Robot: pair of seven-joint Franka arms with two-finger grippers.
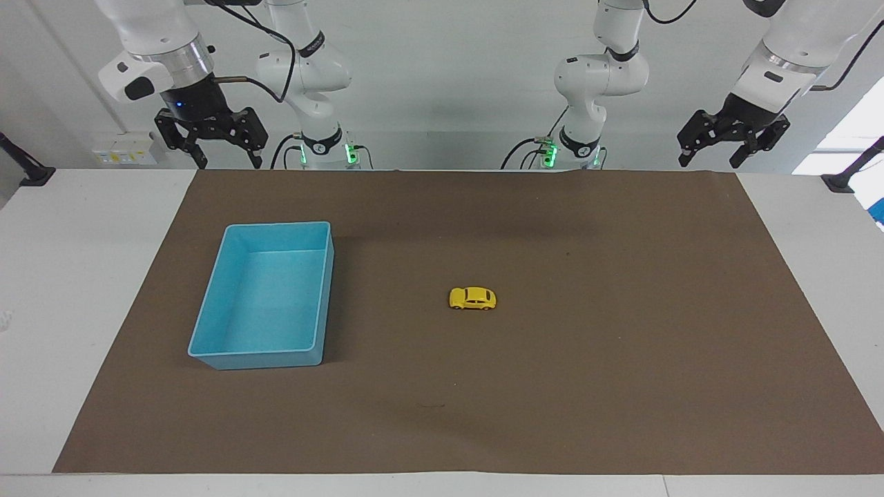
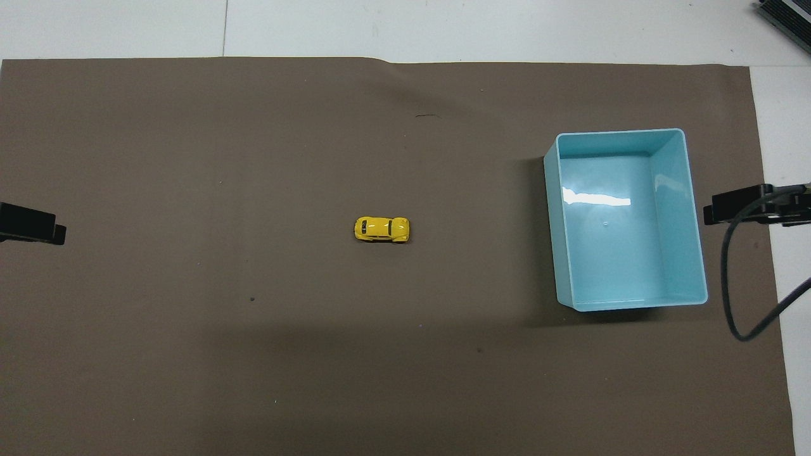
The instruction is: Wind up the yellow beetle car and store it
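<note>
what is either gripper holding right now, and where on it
Nothing is held: the left gripper and right gripper hang open and empty; the yellow beetle car sits untouched.

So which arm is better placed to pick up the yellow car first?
Neither clearly: the car sits mid-mat between them. Probably left, since the bin crowds the right arm's end. Both end effectors, left and right, wait open.

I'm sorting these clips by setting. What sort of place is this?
Most likely a robotics lab bench, not a home: two arms with the left gripper and right gripper waiting open, a brown mat, and only a yellow beetle car beside a light blue bin.
</note>
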